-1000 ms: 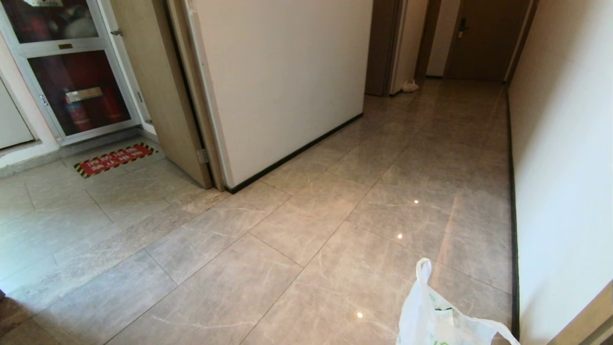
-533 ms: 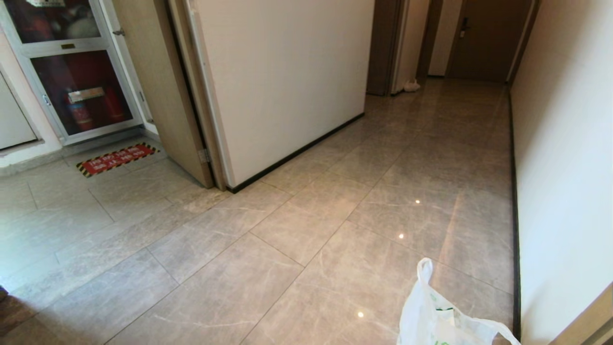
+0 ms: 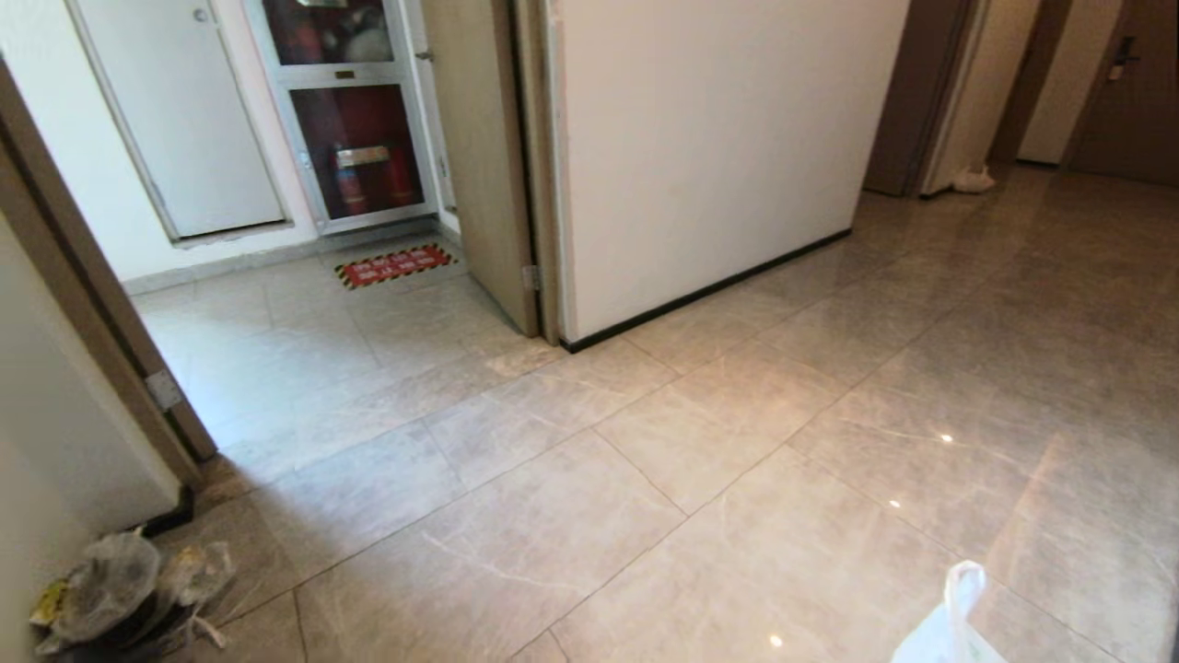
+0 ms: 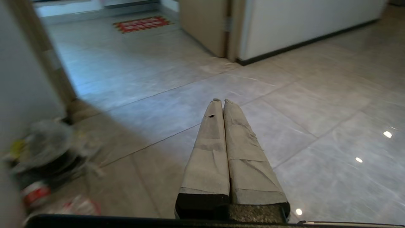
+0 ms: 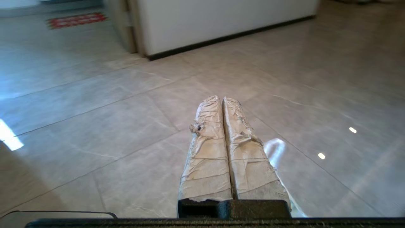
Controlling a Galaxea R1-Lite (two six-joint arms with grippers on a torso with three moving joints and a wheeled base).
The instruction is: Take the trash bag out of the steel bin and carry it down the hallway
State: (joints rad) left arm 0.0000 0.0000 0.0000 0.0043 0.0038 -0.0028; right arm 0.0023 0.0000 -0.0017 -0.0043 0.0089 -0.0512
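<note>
Glossy hallway tiles (image 3: 700, 433) lie ahead of you; your trash bag (image 3: 949, 626) hangs low at the right, seemingly pinched by the right gripper (image 5: 221, 99). Left gripper (image 4: 221, 101) is pressed together, empty.

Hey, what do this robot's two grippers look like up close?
Each shows two long tapering fingers wrapped in creased beige tape on a black base. The left gripper has smoother, greyer wrapping with a small dark hole near one tip. The right gripper has paler, more wrinkled tape, torn and frayed partway along one finger. A thin dark cable crosses the lower edge of both wrist views.
</note>
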